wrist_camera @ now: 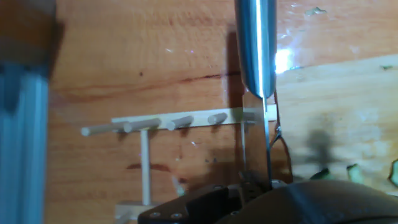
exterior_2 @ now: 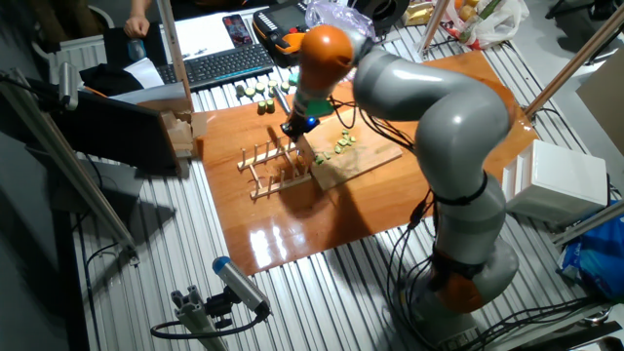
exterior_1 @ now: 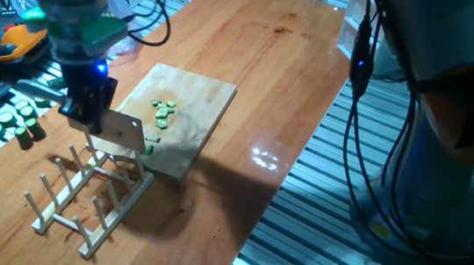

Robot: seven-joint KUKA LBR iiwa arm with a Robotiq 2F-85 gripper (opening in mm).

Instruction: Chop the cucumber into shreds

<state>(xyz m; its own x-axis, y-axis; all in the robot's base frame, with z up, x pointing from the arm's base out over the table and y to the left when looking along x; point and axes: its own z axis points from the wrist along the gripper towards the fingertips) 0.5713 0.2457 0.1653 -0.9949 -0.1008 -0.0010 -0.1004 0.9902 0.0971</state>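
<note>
Gripper (exterior_1: pixel 89 110) of mine was clamped on the knife (exterior_1: pixel 120 130), its blade hanging over the near edge of the cutting board (exterior_1: pixel 188 110), just above the wooden rack (exterior_1: pixel 89 192) on the worktop (exterior_1: pixel 255 46). From the blade, the cucumber (exterior_1: pixel 163 112) lay further in on the board, already a loose cluster of chunks (exterior_2: pixel 343 143), so I judged the knife needed lowering into the rack next.
</note>
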